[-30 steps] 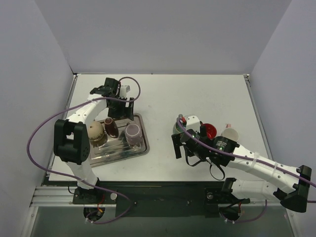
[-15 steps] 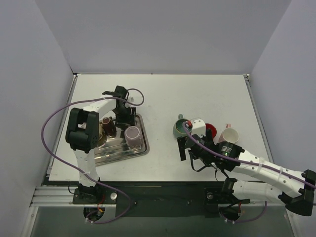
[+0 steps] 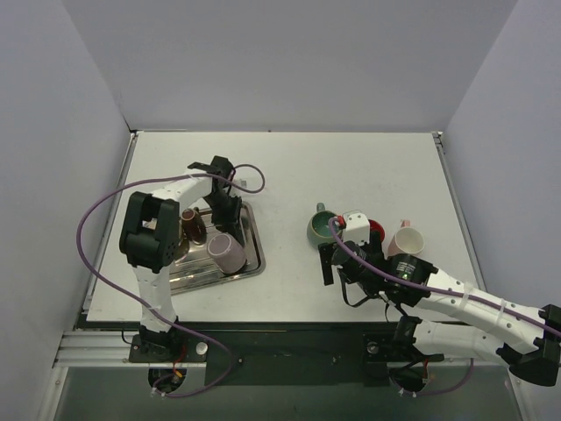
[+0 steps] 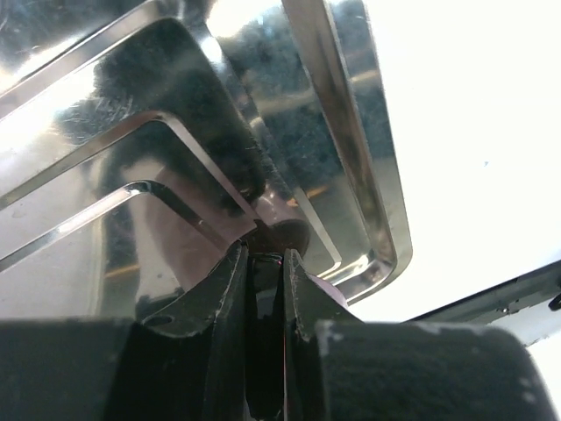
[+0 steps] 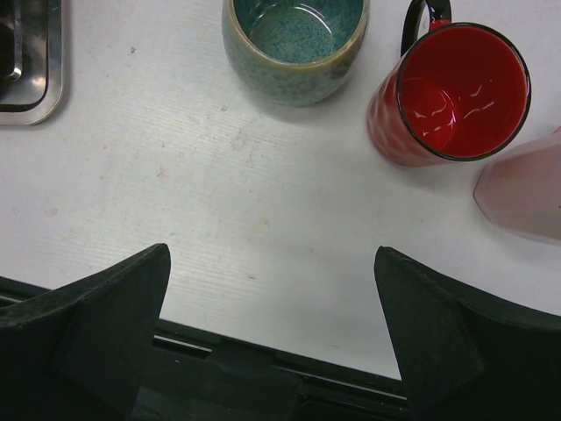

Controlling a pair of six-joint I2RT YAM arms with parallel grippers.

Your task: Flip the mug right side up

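My left pincer (image 4: 261,255) is clamped on the tilted mauve mug (image 3: 226,252) in the steel tray (image 3: 188,277) beside a brown mug (image 3: 194,224); my right pincer (image 5: 272,254) gapes above the counter (image 5: 219,175).

No text, labels, brands or numbers readable in any view; mug (image 3: 226,252) and tray (image 3: 257,241) show no markings.
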